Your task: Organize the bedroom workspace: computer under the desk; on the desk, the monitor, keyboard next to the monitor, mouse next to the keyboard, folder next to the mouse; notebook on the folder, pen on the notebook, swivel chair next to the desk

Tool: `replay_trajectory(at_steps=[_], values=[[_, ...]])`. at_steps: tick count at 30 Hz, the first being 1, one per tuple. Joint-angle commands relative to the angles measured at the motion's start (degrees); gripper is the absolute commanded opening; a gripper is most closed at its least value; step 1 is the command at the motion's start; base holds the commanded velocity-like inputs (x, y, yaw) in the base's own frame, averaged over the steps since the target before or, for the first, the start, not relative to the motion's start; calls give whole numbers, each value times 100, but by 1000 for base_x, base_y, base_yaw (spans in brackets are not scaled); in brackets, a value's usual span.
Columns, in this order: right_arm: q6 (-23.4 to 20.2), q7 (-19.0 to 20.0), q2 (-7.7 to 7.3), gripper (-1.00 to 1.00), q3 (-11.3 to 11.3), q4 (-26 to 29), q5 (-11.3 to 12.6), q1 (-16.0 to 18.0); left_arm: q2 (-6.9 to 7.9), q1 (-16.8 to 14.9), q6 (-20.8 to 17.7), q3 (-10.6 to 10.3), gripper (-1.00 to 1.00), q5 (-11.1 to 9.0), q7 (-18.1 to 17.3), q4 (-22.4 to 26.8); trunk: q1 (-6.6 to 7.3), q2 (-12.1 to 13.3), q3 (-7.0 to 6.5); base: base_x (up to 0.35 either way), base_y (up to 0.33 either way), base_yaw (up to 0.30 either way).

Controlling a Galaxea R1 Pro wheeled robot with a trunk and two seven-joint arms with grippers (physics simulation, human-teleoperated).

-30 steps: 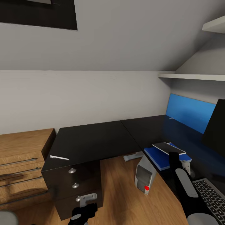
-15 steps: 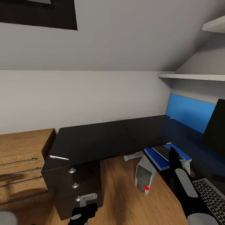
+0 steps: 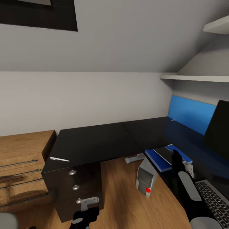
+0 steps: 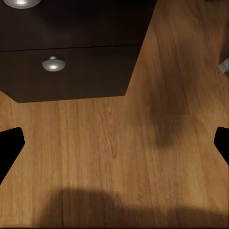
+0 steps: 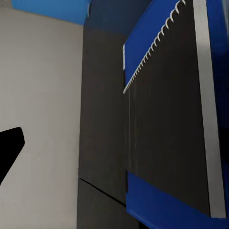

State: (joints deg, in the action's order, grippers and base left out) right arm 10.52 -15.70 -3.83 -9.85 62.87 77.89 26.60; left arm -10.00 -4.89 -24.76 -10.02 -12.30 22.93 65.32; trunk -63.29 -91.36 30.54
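The blue folder (image 3: pixel 158 158) lies at the edge of the black desk (image 3: pixel 95 141), with the dark grey notebook (image 3: pixel 166 152) flat on top of it. In the right wrist view the notebook (image 5: pixel 167 119) and folder (image 5: pixel 167 207) loom close. My right gripper (image 3: pixel 176 156) hovers just over them, open and holding nothing. The white pen (image 3: pixel 59 159) rests on the desk's left wing. The computer (image 3: pixel 145 179) stands under the desk. At the right are the monitor (image 3: pixel 219 130) and the keyboard (image 3: pixel 212 197). Low over the floor, my left gripper (image 3: pixel 84 217) is open. The mouse is out of view.
The black drawer unit (image 3: pixel 76 187) stands under the desk's left end, its knob (image 4: pixel 53 63) close to my left gripper. A light wooden cabinet (image 3: pixel 22 159) stands beside it. A blue wall panel (image 3: pixel 190 114) and white shelves (image 3: pixel 194 77) are behind the desk. Wooden floor (image 4: pixel 114 143) lies below.
The notebook, held tilted above the folder a second ago, now lies flat on it, released. The head camera has shifted slightly.
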Motion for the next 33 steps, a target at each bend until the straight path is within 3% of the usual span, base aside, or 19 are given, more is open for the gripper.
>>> replay_trajectory(at_steps=[1, 33], values=[[37, -12, -3, 100, 9, 6, 60, 3, 0, -3, -15, -8, 100, -56, 48, 8, 1, -4, 6, -54, -55, 0], [43, 15, 6, 100, 12, 20, 53, 3, 0, -3, -14, -8, 100, -53, 39, 5, 1, -4, 6, -21, -14, 0]])
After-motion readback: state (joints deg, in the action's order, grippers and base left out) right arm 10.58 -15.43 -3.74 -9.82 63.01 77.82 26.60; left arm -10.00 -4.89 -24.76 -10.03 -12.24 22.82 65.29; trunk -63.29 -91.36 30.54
